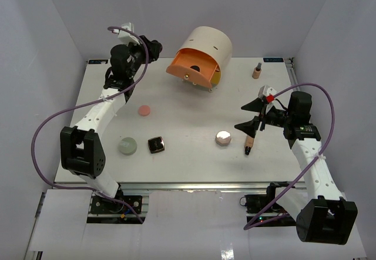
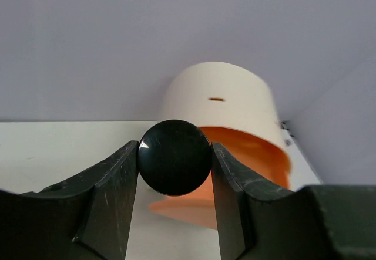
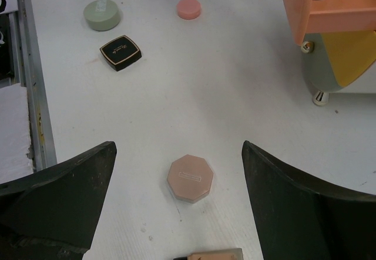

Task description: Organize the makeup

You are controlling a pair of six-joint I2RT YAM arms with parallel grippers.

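Clamped in the left gripper (image 2: pixel 174 161), the black round jar (image 2: pixel 174 154) faces the cream drum's (image 2: pixel 217 98) open orange drawer (image 2: pixel 261 154); it should be carried fully over the drawer cavity before release. The right gripper (image 3: pixel 178 148) hangs wide open, empty, above the pink faceted jar (image 3: pixel 190 178).

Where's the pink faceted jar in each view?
Top external: pink faceted jar right of centre, on the table's near half.
Left wrist: not in it.
Right wrist: bottom centre.
Shared landmark: the open orange drawer, lower right in left wrist, top right in right wrist.
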